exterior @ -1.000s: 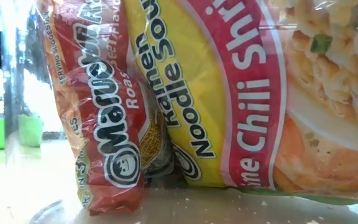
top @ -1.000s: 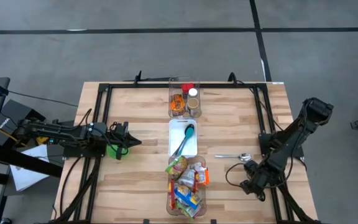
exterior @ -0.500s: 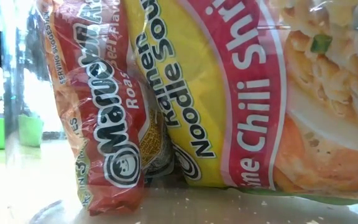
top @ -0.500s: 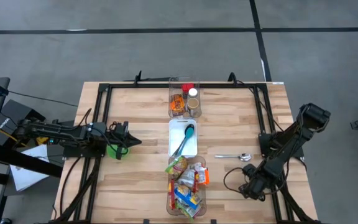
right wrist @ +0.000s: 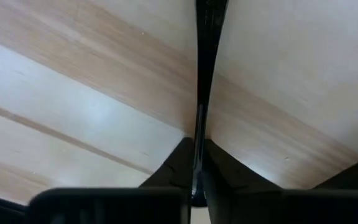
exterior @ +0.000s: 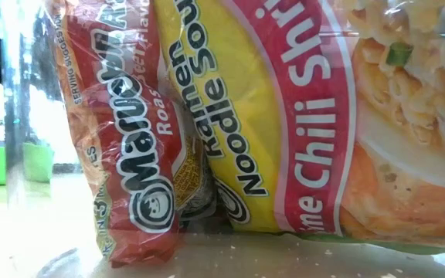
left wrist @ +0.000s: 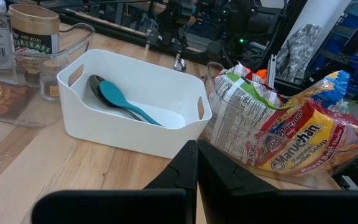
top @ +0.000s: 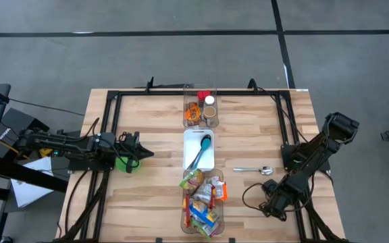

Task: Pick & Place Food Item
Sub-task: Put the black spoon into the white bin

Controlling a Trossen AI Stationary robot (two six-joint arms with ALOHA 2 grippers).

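Note:
Food packets, among them red and yellow ramen packs (top: 201, 196) (left wrist: 291, 140) (exterior: 284, 116), fill a clear bin at the table's near middle. My right gripper (top: 271, 204) (right wrist: 197, 168) points steeply down at the table's near right, away from the packets. It is shut on a thin dark strip-like thing (right wrist: 202, 74) that I cannot identify. My left gripper (top: 148, 154) (left wrist: 197, 163) is shut with nothing in it. It waits level at the table's left, facing the bins. My right gripper pinches the thin dark thing between its two fingers, at the end nearest them (right wrist: 197, 134). The fingers come from above, slanting down, and lie along it. The thing shows edge-on and runs away from the fingertips over the wood. I cannot tell whether it rests on the table.
A white bin (top: 189, 156) (left wrist: 129, 134) with a teal spoon (top: 203, 150) stands mid-table. A clear bin of jars (top: 201, 108) is behind it. A silver spoon (top: 254, 169) lies on the wood to the right of the white bin. Black frame rails run along the table's sides.
My right arm has sunk, and its gripper has shifted a little toward the table's near edge. The packets and bins have stayed where they were.

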